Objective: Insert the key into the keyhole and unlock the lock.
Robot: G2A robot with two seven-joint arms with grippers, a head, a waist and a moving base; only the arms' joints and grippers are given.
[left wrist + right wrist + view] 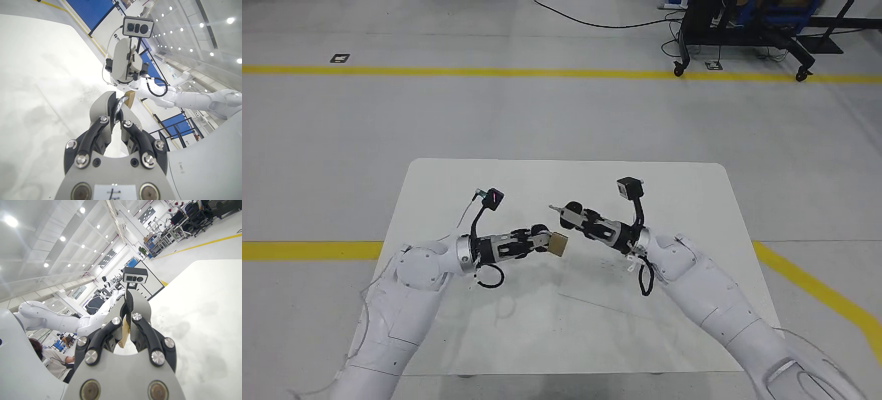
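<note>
The brass padlock (pixel 130 98) hangs in the air above the middle of the white table (pixel 682 200), its silver loop (pixel 119 106) pinched between the closed fingers of the left gripper (pixel 118 107). Just beside it, and a little farther from the robot, the right gripper (pixel 567 212) faces the left one, its fingers pressed narrow on the key (pixel 555 208), whose thin pale tip sticks out past them. Key and padlock are close but apart, and the key is not in the keyhole. Both arms are raised clear of the tabletop.
</note>
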